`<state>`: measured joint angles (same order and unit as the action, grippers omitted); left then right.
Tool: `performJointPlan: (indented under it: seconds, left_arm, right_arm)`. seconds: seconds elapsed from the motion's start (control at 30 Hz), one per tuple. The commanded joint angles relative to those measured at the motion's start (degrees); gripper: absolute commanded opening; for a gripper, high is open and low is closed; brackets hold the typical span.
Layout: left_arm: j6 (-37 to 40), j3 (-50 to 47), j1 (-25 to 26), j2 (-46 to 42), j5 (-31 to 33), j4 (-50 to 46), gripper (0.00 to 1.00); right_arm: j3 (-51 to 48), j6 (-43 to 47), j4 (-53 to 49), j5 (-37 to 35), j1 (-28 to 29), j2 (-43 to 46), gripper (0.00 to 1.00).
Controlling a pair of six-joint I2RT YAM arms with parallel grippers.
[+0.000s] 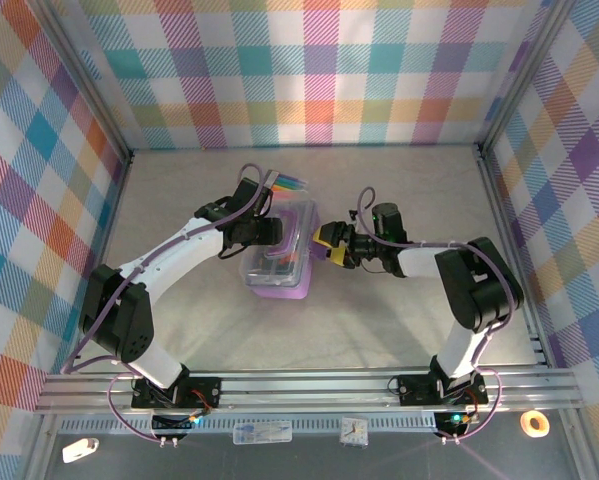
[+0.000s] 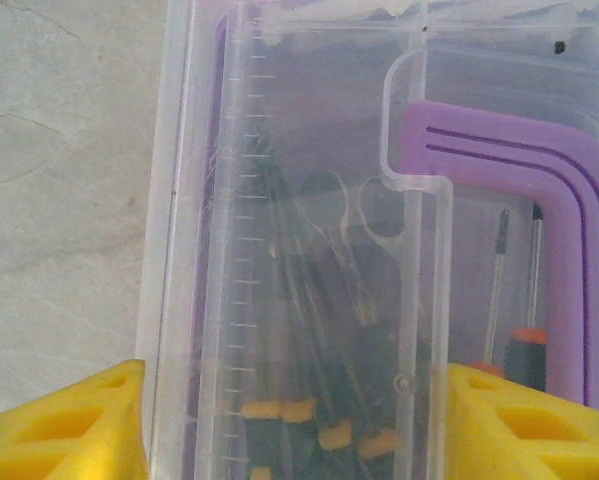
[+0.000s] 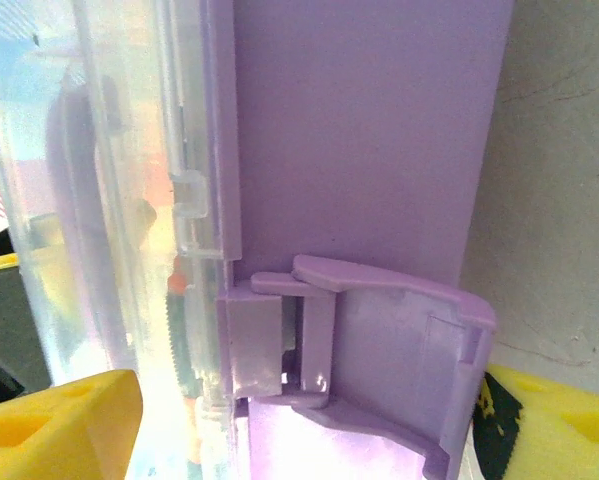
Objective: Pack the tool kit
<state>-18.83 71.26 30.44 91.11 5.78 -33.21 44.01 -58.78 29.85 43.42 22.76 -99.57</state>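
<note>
Yellow pads (image 2: 59,425) of the left gripper (image 2: 289,425) stand wide apart over the clear lid (image 2: 309,200) of the tool kit (image 1: 279,258), most likely clasping its edge. Screwdrivers (image 2: 314,400) show beneath the lid and the purple handle (image 2: 499,150) on top of it. That arm bends in from the kit's left. The right gripper (image 3: 304,430) reaches level from the kit's right, jaws spread about the purple latch (image 3: 379,340), contact unclear. The kit lies mid-worktop (image 1: 399,330), a marker pack (image 1: 287,183) just behind it, plaid walls (image 1: 319,70) around.
</note>
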Motion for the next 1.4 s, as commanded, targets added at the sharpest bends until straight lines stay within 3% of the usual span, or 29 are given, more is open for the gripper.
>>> performJointPlan:
  seconds: [0.0, 0.23, 0.57, 1.37]
  left_arm:
    - [-1.4, -3.2, -0.6, 5.1, -1.2, -10.1, 0.55]
    - [-1.4, -2.5, 0.2, 4.8, -0.6, -10.8, 0.55]
    - [-1.9, -0.3, 2.6, 7.5, 1.7, -11.8, 0.55]
    - [-2.8, 1.9, 5.4, 11.8, 1.7, -11.5, 0.55]
  right_arm:
    - [1.4, 2.7, -0.2, 3.8, 1.1, 4.4, 0.82]
    - [3.3, 8.3, -11.0, -0.7, 1.1, 7.2, 0.80]
    - [5.3, 9.5, -15.2, -3.9, 1.8, 7.3, 0.76]
    - [5.7, 6.5, -14.5, -6.3, 3.6, 5.6, 0.61]
